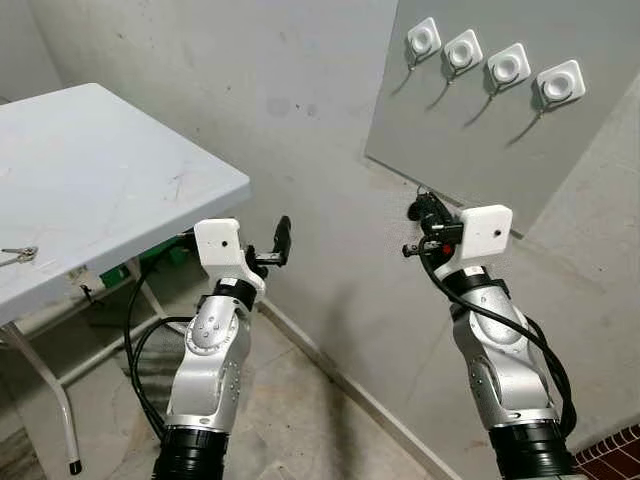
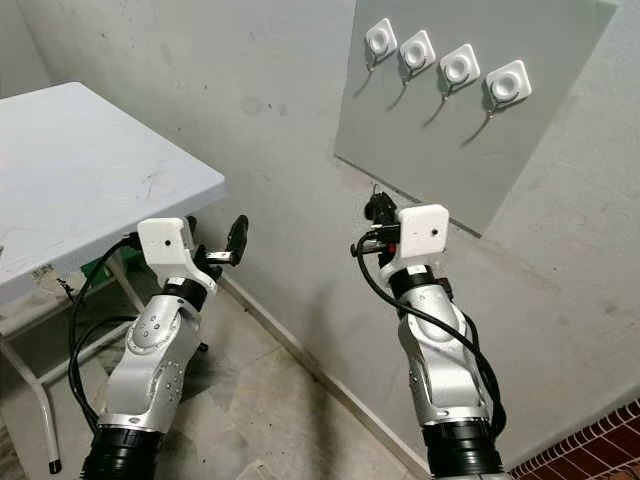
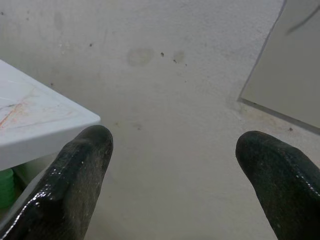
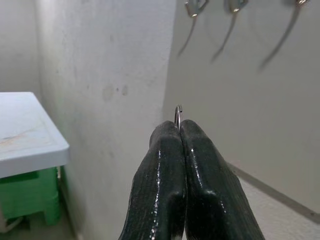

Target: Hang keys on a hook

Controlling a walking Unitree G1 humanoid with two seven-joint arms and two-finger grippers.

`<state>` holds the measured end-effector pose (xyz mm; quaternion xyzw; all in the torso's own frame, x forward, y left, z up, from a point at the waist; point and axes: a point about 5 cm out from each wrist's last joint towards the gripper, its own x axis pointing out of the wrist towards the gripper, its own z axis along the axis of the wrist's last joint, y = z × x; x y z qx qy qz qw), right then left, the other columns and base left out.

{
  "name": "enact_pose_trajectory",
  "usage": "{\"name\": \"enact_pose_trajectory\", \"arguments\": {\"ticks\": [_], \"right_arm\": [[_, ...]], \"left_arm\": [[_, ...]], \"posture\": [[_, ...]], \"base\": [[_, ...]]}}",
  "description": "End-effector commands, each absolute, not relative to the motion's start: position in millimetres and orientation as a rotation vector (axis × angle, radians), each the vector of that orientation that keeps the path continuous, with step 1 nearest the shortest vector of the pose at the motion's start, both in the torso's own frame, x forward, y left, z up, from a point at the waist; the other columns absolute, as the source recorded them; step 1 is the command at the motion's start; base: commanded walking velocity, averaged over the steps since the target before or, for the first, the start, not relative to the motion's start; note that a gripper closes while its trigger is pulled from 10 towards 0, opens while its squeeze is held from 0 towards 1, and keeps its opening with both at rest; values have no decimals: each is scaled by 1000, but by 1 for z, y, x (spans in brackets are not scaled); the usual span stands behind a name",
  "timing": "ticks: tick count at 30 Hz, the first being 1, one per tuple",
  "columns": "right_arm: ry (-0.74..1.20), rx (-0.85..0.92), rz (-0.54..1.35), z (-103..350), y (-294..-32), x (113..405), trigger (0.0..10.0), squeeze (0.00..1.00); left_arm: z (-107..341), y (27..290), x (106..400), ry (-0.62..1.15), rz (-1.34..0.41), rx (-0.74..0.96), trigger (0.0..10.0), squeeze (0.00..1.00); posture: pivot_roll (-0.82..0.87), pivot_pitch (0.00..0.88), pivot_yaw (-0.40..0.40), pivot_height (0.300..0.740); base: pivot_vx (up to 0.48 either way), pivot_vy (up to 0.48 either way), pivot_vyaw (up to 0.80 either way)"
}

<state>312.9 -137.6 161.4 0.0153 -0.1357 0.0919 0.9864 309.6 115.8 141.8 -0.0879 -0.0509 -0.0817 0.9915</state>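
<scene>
Below the grey wall board [image 1: 470, 120]: right claw [image 4: 178, 131] clamped on thin metal key ring [image 4: 178, 114].
Ring looks light, stiff, slippery; pinch low, loop exposed; left claw [image 3: 172, 155] apart.

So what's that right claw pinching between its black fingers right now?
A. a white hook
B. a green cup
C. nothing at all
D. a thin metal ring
D: in the right wrist view, the right gripper has its fingers pressed together on a thin metal ring that pokes out above the tips, below the hooks on the grey board.
</scene>
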Motion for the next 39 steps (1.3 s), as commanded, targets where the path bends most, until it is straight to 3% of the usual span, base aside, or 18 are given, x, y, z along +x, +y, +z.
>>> {"name": "enact_pose_trajectory", "arguments": {"ticks": [1,21,34,39], "right_arm": [[-336,19,144,176,-146,317,10000,0],[-435,-5,189,205,-144,343,10000,0],[-445,-10,142,207,-156,348,10000,0],[-388,-3,161,189,-153,341,10000,0]], "left_arm": [[152,106,310,-131,-226,-166,10000,0],[191,55,308,-232,-518,-137,10000,0],[192,59,310,-234,-507,-135,10000,0],[186,70,310,-223,-437,-168,10000,0]], "posture": [[20,0,-77,740],[27,0,-73,740],[15,0,-71,740],[16,0,-78,740]], "base": [[0,0,0],[0,0,0],[0,0,0],[0,0,0]]}}
